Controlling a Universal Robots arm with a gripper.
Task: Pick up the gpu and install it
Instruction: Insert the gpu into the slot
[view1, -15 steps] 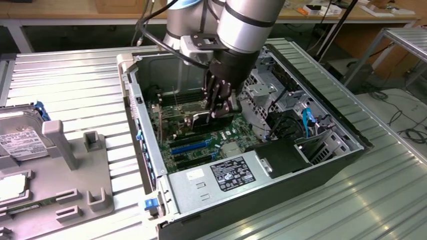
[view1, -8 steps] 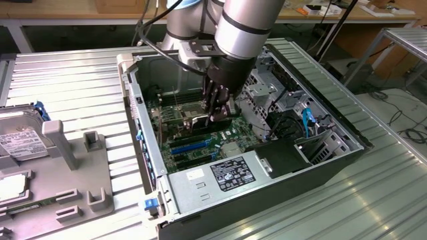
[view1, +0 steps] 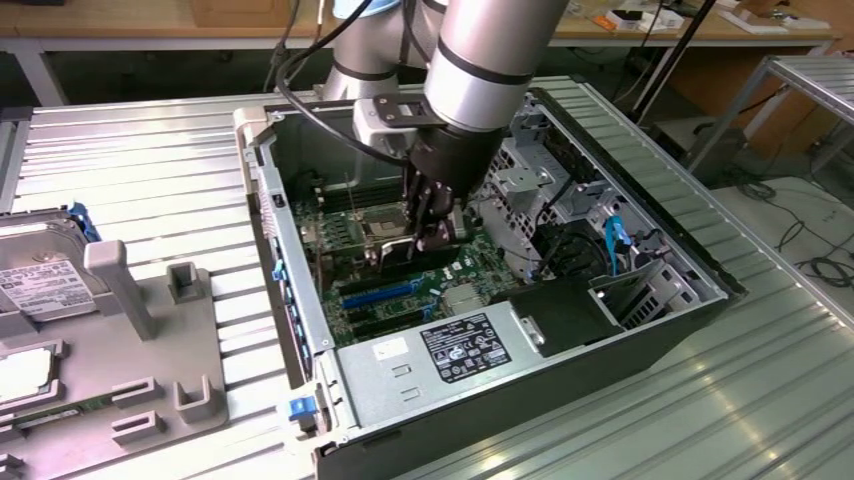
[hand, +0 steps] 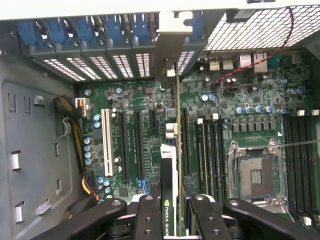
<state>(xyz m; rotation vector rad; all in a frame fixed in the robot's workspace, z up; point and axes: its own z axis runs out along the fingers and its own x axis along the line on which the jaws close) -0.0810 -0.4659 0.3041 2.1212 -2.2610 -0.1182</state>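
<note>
The gpu (hand: 169, 185) is a thin dark card seen edge-on, with a green logo on its label. It runs from my gripper (hand: 172, 202) toward the case's rear slot openings (hand: 100, 65), and its silvery bracket (hand: 172, 55) lies beside them. My gripper is shut on the gpu, one black finger (hand: 147, 210) on each side of it. In the exterior view the gripper (view1: 430, 225) reaches down into the open computer case (view1: 641, 300) and holds the gpu (view1: 398, 255) low over the motherboard (view1: 441, 280), above the expansion slots (view1: 380, 292). Whether the card is seated in a slot is hidden.
A silver power supply (view1: 454, 345) fills the case's near end. The CPU socket (hand: 255, 175) and memory slots (hand: 300, 160) lie beside the card. A hard drive (view1: 40, 280) and a grey fixture (view1: 147, 340) sit outside the case at the exterior view's left. Cables (hand: 75, 140) run along the case wall.
</note>
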